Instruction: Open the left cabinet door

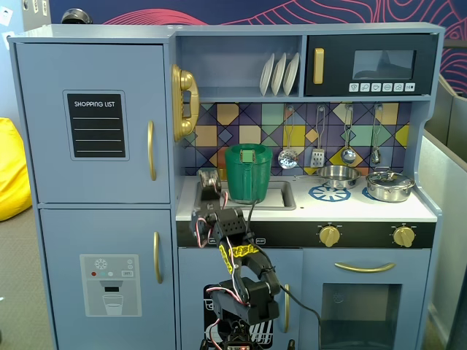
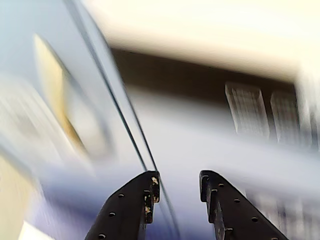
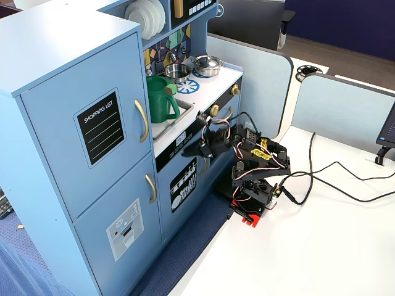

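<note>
The left cabinet door is pale blue with a black "SHOPPING LIST" panel and a curved gold handle. It is closed in both fixed views. My gripper is raised in front of the counter's front edge, to the right of the door and apart from its handle. In the other fixed view the gripper is level with the black knob strip. The wrist view is motion-blurred. It shows my gripper open and empty, facing a pale blue surface with a blurred gold shape up left.
A green pitcher stands in the sink just behind the gripper. The lower door with the dispenser panel is closed. A gold toy phone hangs beside the upper door. Cables trail over the white table.
</note>
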{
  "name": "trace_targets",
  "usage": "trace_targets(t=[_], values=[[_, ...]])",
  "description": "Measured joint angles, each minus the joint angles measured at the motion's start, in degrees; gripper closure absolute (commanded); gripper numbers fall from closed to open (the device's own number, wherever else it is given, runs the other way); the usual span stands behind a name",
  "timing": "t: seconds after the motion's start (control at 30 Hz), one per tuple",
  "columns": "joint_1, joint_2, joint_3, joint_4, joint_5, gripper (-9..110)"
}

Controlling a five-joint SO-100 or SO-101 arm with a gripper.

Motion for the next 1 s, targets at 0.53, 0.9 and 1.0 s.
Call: trace_targets(t=[0.53,0.9,1.0], values=[[-8.9,-16.0,-13.4,-31.4,-12.1,95],[-13.4,-18.8,-16.6,-39.2,-11.9,87],[-13.5,-21.2,-19.2,-40.0,-10.9,87]])
